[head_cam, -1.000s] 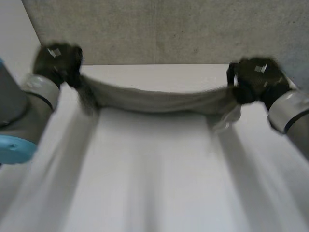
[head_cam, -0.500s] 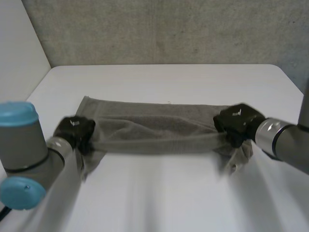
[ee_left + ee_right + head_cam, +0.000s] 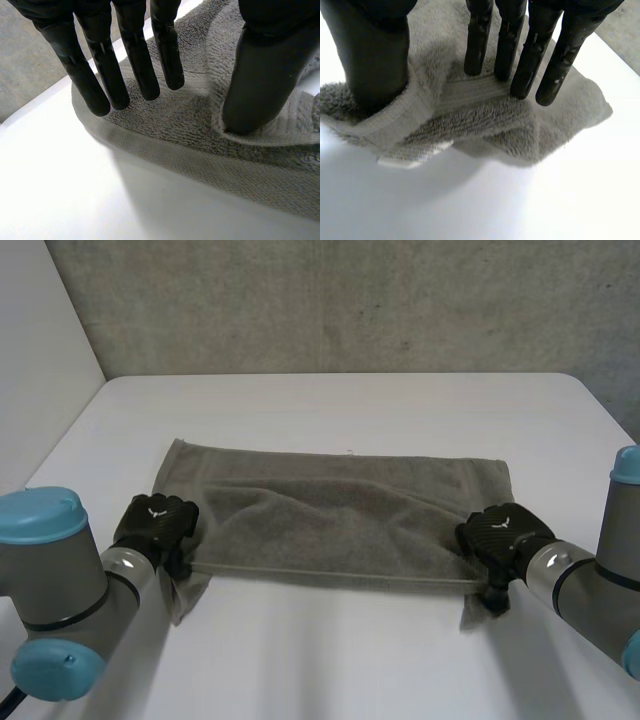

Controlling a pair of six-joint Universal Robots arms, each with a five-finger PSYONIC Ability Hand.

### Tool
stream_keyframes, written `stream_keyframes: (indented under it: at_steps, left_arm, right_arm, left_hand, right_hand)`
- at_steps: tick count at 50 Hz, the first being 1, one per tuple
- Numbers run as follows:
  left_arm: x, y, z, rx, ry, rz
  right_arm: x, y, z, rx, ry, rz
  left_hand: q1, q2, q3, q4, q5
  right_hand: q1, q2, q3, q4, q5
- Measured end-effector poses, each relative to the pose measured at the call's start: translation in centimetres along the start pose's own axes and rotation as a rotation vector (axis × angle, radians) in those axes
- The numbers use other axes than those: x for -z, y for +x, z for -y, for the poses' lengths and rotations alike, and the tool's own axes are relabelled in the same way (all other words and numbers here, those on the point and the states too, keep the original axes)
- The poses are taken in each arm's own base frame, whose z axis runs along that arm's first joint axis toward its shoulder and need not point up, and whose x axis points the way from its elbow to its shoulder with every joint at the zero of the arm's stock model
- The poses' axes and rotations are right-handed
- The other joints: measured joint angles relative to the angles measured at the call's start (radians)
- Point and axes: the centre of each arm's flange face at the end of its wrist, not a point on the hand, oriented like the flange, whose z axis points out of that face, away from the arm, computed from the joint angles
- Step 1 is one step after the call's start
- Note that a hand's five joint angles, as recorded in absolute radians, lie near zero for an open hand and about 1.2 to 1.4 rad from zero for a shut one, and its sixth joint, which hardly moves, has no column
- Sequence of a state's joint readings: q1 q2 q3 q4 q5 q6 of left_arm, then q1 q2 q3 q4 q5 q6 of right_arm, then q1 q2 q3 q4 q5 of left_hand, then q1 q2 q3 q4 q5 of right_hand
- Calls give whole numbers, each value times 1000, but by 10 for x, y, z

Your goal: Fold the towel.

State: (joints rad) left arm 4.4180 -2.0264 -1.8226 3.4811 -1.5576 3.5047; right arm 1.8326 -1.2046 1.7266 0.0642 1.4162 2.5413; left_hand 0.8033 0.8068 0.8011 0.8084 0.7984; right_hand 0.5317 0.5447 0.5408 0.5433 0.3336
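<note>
White table [image 3: 330, 410] carries the grey towel [image 3: 330, 505], apparently folded once lengthwise. Left hand [image 3: 155, 522] and right hand [image 3: 500, 535] rest straight, unclenched fingers on its near corners. Further folds likely remain.

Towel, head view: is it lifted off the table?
No, the towel lies on the table, left hand and right hand at its near corners.

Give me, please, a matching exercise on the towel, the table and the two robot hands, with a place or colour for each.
1. towel
2. table
3. left robot hand
4. right robot hand

A. on the towel's right end
B. grey
C. on the towel's left end
D. white

Pairs: 1-B, 2-D, 3-C, 4-A.
</note>
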Motion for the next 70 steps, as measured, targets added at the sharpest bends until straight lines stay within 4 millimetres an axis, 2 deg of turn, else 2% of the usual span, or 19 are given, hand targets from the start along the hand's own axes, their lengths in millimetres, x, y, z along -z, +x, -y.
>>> stream_keyframes:
  at_steps: [6, 11, 13, 15, 17, 18, 28, 38, 49, 56, 62, 67, 70]
  left_arm:
    - [3, 0, -1, 0, -2, 0]
    - [8, 1, -2, -1, -11, -3]
    - [10, 2, -3, -1, -16, -7]
    - [12, 4, -4, -3, -22, -12]
    - [13, 5, -4, -5, -24, -17]
    - [14, 6, -4, -5, -25, -19]
    - [19, 16, -2, -8, -13, -45]
    - [21, 28, -4, -15, -14, -78]
    - [27, 40, -1, 56, -8, -115]
    - [29, 45, 0, 112, -5, -136]
    - [29, 47, -1, 117, -9, -143]
    - [28, 48, -2, 115, -11, -144]
    - [28, 48, -2, 114, -13, -145]
  right_arm:
    - [2, 2, -7, -18, -34, -25]
    - [5, 3, -12, -40, -51, -28]
    - [6, 3, -13, -46, -54, -27]
    - [7, 3, -13, -53, -55, -26]
    - [9, 4, -12, -56, -50, -29]
    - [10, 5, -12, -57, -47, -32]
    - [21, 21, 3, -61, 43, -116]
    - [25, 33, 7, -62, 84, -175]
    - [30, 39, 13, -57, 120, -212]
    - [30, 46, 14, -61, 127, -234]
    - [29, 50, 12, -66, 125, -245]
    - [29, 51, 12, -67, 128, -249]
    - [28, 52, 12, -67, 129, -252]
  left_hand:
    - [1, 1, 1, 0, 3]
    - [30, 23, 31, 24, 35]
    - [50, 44, 52, 46, 55]
    - [94, 86, 94, 87, 95]
    - [121, 114, 121, 116, 122]
    - [124, 119, 125, 120, 127]
    - [165, 161, 169, 157, 168]
    - [267, 272, 273, 263, 274]
    - [265, 264, 270, 260, 271]
    - [133, 131, 138, 127, 140]
    - [132, 129, 136, 128, 138]
    - [181, 178, 184, 176, 185]
    - [409, 388, 400, 396, 398]
  right_hand:
    - [-45, -44, -46, -49, -46]
    - [37, 23, 32, 21, 62]
    - [239, 233, 225, 224, 270]
    - [554, 551, 493, 537, 578]
    - [747, 720, 727, 743, 778]
    - [761, 733, 770, 772, 803]
    - [765, 736, 797, 793, 815]
    - [765, 736, 797, 793, 815]
    - [765, 736, 797, 792, 815]
    - [765, 736, 797, 792, 815]
    - [765, 736, 797, 792, 815]
    - [765, 736, 797, 792, 815]
    - [765, 736, 797, 792, 815]
